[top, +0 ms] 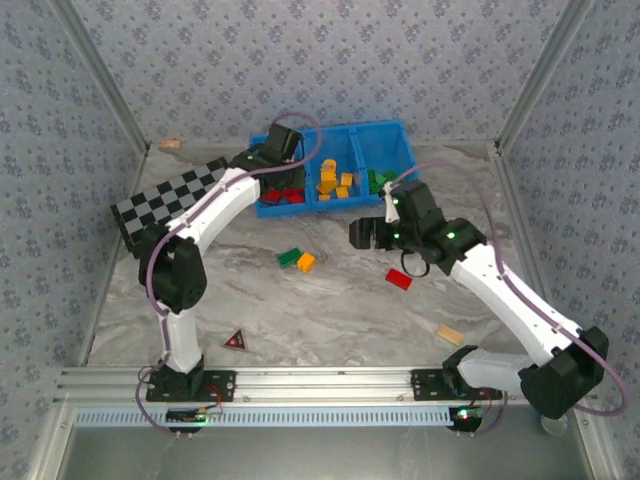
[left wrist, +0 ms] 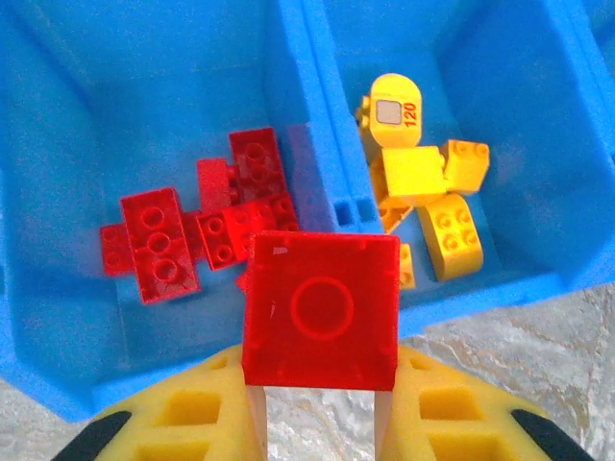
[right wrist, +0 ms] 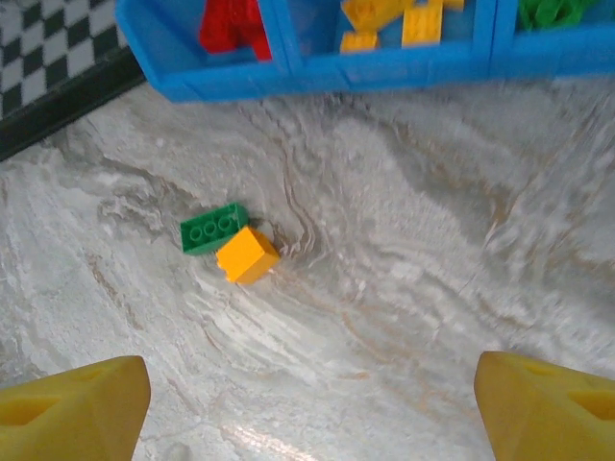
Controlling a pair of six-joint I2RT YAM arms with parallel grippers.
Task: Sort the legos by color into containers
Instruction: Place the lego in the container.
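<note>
Legos were split between the blue tray and the marble table when I looked. At far left lay the checkered board, and nearer the left arm's base a dark red triangle. Next came my left gripper, clamped on a square red brick and hanging over the tray's left compartment, where a heap of red bricks lay. The middle compartment held yellow bricks, one rounded piece printed 120. The right compartment, seen from the top camera, held green bricks. In front of the tray, on the table, a green brick and an orange brick lay touching, the orange one nearer the arms. Right of them my right gripper hovered over bare table, its jaws wide apart and holding nothing. Near it, toward the bases, a loose red brick lay on the table. Farther right, near the right arm's base, sat a tan wooden block.
</note>
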